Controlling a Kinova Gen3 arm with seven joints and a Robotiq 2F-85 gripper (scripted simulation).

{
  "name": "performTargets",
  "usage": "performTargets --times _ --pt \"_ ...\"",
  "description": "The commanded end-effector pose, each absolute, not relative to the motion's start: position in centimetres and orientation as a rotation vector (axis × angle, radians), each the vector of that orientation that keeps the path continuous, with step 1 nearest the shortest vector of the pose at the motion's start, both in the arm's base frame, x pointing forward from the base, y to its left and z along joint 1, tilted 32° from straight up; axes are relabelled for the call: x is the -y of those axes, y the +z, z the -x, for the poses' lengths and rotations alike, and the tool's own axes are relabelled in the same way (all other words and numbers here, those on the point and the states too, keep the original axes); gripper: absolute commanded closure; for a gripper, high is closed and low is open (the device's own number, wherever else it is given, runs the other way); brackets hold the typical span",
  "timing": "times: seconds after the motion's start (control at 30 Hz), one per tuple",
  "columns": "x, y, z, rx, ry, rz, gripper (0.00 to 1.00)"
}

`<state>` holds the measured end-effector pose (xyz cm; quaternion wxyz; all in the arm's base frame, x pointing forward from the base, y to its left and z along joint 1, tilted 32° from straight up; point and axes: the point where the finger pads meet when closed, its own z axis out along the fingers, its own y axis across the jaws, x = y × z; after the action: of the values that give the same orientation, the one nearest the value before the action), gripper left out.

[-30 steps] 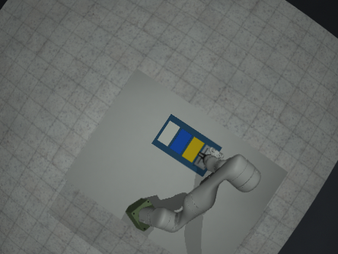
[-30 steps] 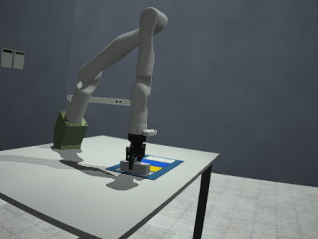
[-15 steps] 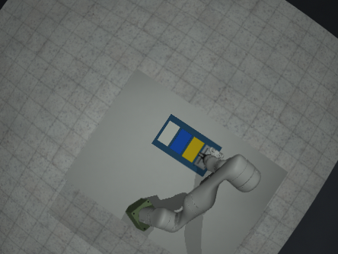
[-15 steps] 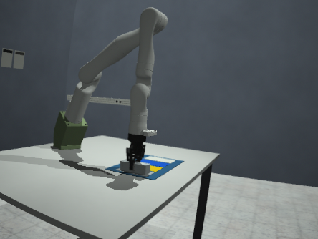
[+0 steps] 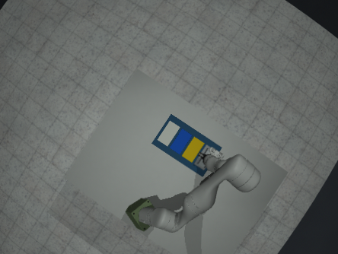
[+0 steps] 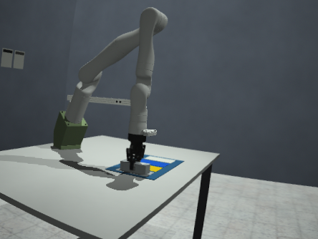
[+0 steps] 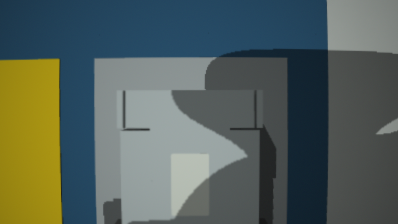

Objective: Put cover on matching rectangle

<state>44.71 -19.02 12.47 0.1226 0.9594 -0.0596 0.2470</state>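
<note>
Grey cover [image 6: 135, 167] sits on the blue mat's [image 6: 168, 168] grey pad, low centre of the exterior view | gripper [image 6: 133, 162] clamped across it — arm upright above | yellow rectangle [image 7: 29, 140] at wrist view's left edge — white [image 5: 167, 133] and blue [image 5: 180, 141] beyond, top view centre.

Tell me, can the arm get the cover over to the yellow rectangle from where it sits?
Probably yes. The gripper is shut on the cover, and the yellow rectangle lies right next to it on the blue mat with nothing standing between them.
</note>
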Motion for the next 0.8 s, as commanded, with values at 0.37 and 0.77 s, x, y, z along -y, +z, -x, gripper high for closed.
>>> performTargets --times 0.37,0.77 --pt "19.01 12.52 -44.72 0.174 0.722 -2.799 1.00" --pt "19.01 12.52 -44.72 0.174 0.722 -2.799 0.99"
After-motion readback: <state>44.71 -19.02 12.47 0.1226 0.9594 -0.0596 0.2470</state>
